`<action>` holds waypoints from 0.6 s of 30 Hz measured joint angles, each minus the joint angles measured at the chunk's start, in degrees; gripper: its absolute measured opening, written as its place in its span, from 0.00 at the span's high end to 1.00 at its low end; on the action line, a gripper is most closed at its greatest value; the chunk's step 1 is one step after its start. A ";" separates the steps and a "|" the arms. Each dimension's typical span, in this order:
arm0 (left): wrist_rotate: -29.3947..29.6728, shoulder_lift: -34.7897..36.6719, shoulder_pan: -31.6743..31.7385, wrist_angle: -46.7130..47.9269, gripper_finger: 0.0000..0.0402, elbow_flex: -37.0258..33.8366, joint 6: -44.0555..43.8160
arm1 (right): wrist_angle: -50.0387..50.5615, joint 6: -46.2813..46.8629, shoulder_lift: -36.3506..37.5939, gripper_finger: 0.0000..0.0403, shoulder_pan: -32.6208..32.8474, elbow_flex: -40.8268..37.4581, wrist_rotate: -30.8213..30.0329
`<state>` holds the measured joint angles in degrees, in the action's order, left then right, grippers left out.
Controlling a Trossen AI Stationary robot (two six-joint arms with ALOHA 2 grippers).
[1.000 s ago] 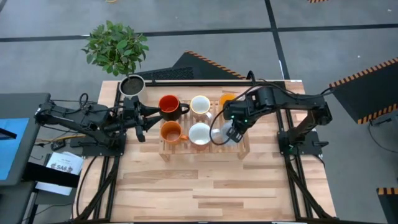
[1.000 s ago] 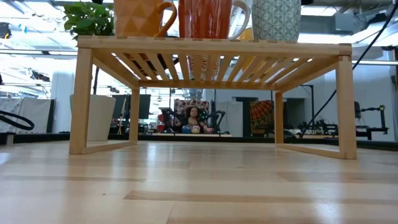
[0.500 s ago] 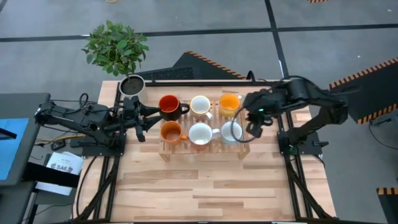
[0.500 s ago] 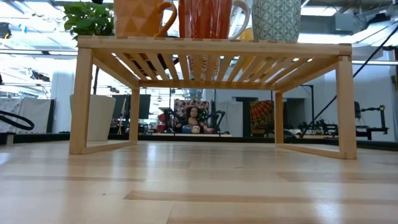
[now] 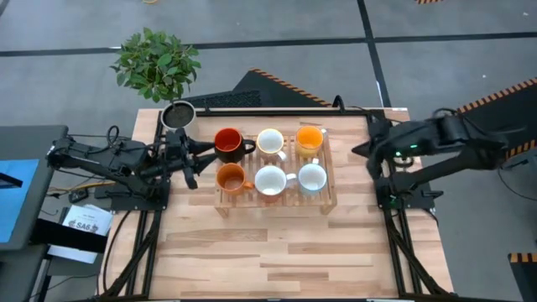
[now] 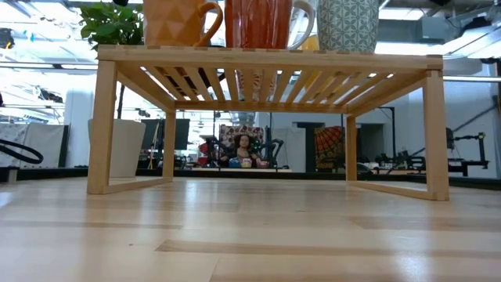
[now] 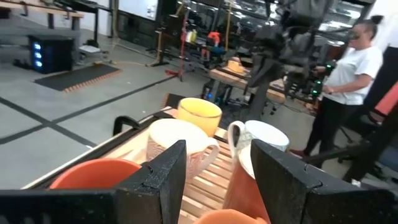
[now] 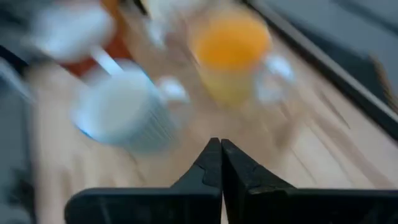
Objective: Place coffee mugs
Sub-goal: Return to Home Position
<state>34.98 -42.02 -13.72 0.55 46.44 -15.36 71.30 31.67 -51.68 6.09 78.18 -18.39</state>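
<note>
Six coffee mugs stand upright on a slatted wooden rack [image 5: 329,195]. The far row holds the red mug [image 5: 227,141], a white one [image 5: 270,141] and the yellow-orange one [image 5: 310,138]. The near row holds the darker orange mug [image 5: 230,177] and two white ones [image 5: 270,179] [image 5: 312,177]. My left gripper [image 5: 195,162] [image 7: 219,149] waits open at the rack's left end, beside the red and orange mugs. My right gripper [image 5: 362,151] [image 8: 221,158] is shut and holds nothing, to the right of the rack. The low view shows the rack [image 6: 266,56] and mug bottoms.
A wide pale pot with dark soil [image 5: 178,115] stands at the table's far left corner, with a plant [image 5: 157,60] growing from it. A person [image 7: 348,93] stands beyond the table. Bare wood [image 5: 277,252] lies between the rack and the near edge.
My right gripper has drawn back from the near-right white mug toward the table's right edge, clear of the rack. That mug stays upright on the rack.
</note>
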 joint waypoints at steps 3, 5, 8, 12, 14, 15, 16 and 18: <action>0.29 0.00 0.81 -0.02 0.59 0.00 -0.19 | -17.36 -4.33 7.28 0.96 0.01 -7.43 -0.28; -0.17 0.02 1.72 0.00 0.59 0.00 -1.36 | -27.01 -6.16 11.24 0.95 -0.06 -11.92 -0.31; -1.91 0.00 3.66 -0.02 0.59 0.00 -1.51 | -34.55 -7.56 14.64 0.95 -0.22 -16.89 -0.27; -11.19 0.00 8.01 -0.02 0.64 0.00 4.50 | -36.17 -6.49 15.71 0.96 -0.22 -20.12 -0.16; -15.66 0.00 11.22 0.06 0.71 0.00 6.66 | -36.53 -5.98 15.65 0.96 -0.22 -21.32 0.02; -17.15 0.01 13.03 0.26 0.77 0.00 7.42 | -36.78 -6.05 15.41 0.95 -0.22 -21.69 0.05; -18.67 0.02 14.78 0.68 0.83 0.00 7.99 | -37.01 -6.07 14.88 0.95 -0.22 -21.79 0.08; -21.50 0.22 17.98 1.83 0.95 -0.02 8.74 | -37.28 -6.07 13.47 0.95 -0.22 -21.80 0.18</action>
<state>13.47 -41.80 4.26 2.39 46.42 -6.62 34.02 25.59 -38.21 5.87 56.38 -18.21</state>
